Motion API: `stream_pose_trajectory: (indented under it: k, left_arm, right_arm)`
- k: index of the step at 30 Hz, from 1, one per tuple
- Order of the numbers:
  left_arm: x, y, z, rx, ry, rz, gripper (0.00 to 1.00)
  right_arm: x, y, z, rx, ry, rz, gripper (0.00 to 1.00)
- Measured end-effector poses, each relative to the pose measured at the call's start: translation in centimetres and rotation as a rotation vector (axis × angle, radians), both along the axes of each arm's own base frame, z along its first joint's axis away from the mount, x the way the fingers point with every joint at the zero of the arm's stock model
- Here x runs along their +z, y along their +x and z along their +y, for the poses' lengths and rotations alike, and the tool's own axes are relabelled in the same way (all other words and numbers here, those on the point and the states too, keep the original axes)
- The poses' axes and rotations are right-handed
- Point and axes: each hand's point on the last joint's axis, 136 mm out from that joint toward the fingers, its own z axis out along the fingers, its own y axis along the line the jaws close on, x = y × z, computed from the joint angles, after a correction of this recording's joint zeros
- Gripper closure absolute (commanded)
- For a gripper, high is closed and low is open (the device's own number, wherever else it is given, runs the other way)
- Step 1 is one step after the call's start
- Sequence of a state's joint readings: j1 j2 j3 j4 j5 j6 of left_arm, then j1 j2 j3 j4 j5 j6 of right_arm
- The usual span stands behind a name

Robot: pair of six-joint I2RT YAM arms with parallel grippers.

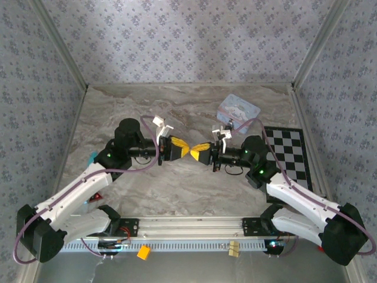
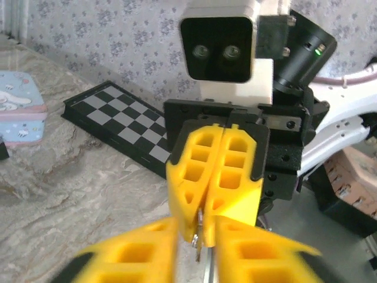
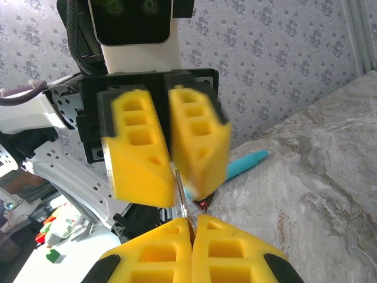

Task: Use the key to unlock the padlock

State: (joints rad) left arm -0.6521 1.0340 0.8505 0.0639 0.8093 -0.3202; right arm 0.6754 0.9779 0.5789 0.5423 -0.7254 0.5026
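The right gripper, jaws pressed together, pinches the thin key, its blade pointing at the left gripper, whose jaws stand slightly spread around it. Beyond the right arm lies the pale blue tin; the small dark padlock sits just beside it on the surface.
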Motion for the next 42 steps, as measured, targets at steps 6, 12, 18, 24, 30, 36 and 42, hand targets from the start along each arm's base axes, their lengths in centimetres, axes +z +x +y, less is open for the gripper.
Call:
stream_pose_trajectory:
  k: [6,12,18,24,30,36,42]
  left_arm:
    - [-0.3,2.1,3.7,0.225,-0.045,-0.038,0.03]
    - [-1.1,6.0,6.2,0.445,-0.071,0.016,0.08]
    - [-6.2,12.1,4.0,0.538,0.094,0.200,0.11]
    - [-12.2,16.3,-1.5,0.530,0.288,0.319,0.12]
    - [-17.5,19.0,-8.8,0.439,0.407,0.330,0.14]
    - [-21.3,21.7,-13.3,0.383,0.439,0.328,0.18]
    - [-23.0,24.3,-17.3,0.338,0.429,0.299,0.27]
  right_arm:
    - [-0.3,1.6,-2.0,-0.124,-0.033,0.026,1.00]
    - [-1.4,5.0,-6.5,-0.386,-0.055,0.100,1.00]
    - [-5.4,7.7,-11.1,-0.647,-0.152,0.282,1.00]
    - [-7.6,8.3,-15.0,-0.832,-0.239,0.421,1.00]
    - [-6.4,7.6,-17.3,-0.926,-0.249,0.453,1.00]
    - [-4.7,6.2,-18.5,-0.959,-0.226,0.414,1.00]
    - [-4.3,5.2,-18.9,-0.963,-0.210,0.399,1.00]
